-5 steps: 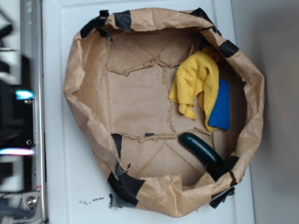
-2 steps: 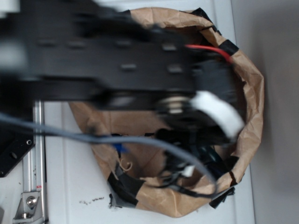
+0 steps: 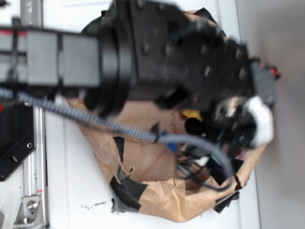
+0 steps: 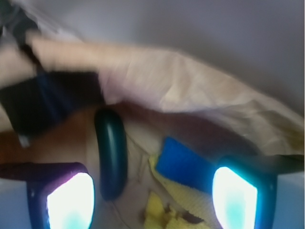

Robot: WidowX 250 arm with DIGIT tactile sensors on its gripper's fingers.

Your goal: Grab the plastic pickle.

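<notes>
In the wrist view the plastic pickle (image 4: 111, 152), dark green and glossy, lies lengthwise on the brown paper floor of the bag, just inside my left finger. My gripper (image 4: 152, 200) is open above the bag floor, its two glowing fingertips (image 4: 70, 202) wide apart, with the pickle's near end between them toward the left. In the exterior view the black arm covers most of the bag; the pickle is hidden there and the gripper (image 3: 224, 143) sits low at the bag's right side.
A crumpled brown paper bag (image 3: 157, 202) with black tape patches surrounds the work area; its wall (image 4: 190, 90) rises close ahead. A blue cloth (image 4: 183, 164) and a yellow cloth (image 4: 162, 212) lie right of the pickle. A grey cable (image 3: 95, 121) crosses the bag.
The arm has swung in from the left over the bag and then further right, covering the pickle and cloths in the exterior view.
</notes>
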